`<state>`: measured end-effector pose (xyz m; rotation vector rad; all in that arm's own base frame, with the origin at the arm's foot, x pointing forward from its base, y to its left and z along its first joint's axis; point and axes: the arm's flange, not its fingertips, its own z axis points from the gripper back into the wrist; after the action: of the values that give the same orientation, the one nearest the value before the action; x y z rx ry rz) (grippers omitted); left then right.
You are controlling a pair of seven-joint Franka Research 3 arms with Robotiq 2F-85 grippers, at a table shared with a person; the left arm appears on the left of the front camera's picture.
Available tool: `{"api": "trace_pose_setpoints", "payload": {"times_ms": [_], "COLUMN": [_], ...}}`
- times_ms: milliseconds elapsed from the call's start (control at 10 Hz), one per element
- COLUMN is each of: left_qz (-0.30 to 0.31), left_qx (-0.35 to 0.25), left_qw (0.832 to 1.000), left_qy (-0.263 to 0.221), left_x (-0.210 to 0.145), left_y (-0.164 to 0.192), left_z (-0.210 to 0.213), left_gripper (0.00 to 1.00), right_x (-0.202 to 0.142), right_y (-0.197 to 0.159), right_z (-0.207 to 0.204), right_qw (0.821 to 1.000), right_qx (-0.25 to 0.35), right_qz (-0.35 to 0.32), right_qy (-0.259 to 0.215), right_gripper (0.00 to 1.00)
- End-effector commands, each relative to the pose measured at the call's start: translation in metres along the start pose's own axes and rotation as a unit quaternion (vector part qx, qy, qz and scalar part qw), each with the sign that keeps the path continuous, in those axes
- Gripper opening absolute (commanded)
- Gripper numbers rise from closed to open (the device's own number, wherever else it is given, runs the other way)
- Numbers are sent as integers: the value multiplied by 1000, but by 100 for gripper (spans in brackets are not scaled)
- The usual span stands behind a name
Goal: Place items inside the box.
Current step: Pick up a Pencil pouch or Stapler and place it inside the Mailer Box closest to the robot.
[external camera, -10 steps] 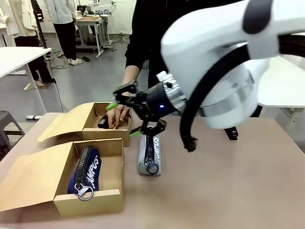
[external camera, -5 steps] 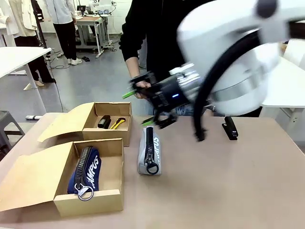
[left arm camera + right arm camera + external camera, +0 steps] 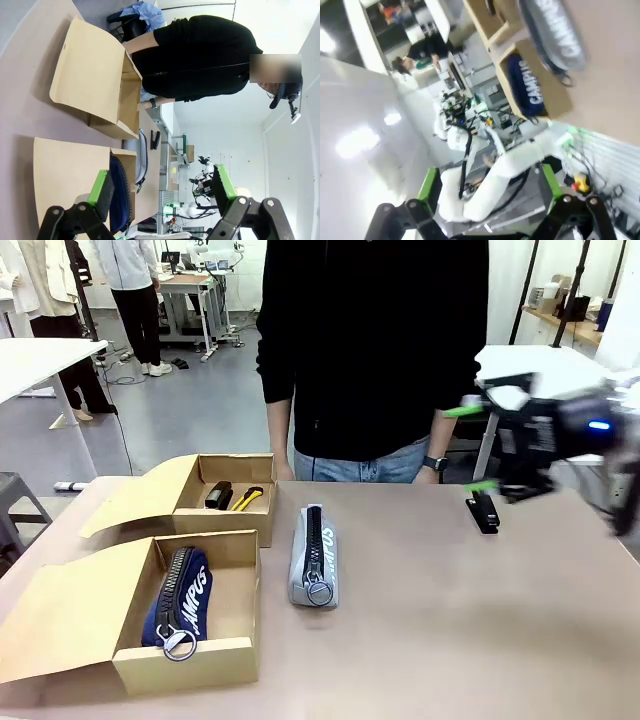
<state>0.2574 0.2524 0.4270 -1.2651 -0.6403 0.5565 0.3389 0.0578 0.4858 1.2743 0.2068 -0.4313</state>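
The grey pouch (image 3: 313,558) lies on the table (image 3: 450,625), with the navy pouch (image 3: 182,602) in a box (image 3: 190,665) just left of it. Well right of it, the right gripper (image 3: 472,448) hangs spread and empty above a stapler (image 3: 483,511). The left gripper (image 3: 162,186) is spread too.

Navy "CAMPUS" pouch (image 3: 183,605) lies zipped in near open box (image 3: 190,665), black stapler (image 3: 217,495) and yellow-black knife (image 3: 248,498) in far open box (image 3: 215,525), grey pouch (image 3: 314,555) and second stapler (image 3: 483,512) on table (image 3: 450,620).
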Motion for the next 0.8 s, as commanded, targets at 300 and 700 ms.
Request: {"api": "trace_pose_setpoints", "payload": {"times_ms": [300,700], "left_qz": [-10,-10], "left_qx": [-14,-14], "left_qw": [1000,1000], "left_qy": [-6,-6], "left_x": [0,0], "left_y": [0,0], "left_z": [-1,-1], "left_gripper": [100,100], "right_x": [48,52], "right_y": [-175,-169], "right_z": [116,143], "right_qw": [975,978], "right_qx": [213,201], "right_qz": [-38,-55], "right_qy": [49,20], "right_gripper": [100,100]}}
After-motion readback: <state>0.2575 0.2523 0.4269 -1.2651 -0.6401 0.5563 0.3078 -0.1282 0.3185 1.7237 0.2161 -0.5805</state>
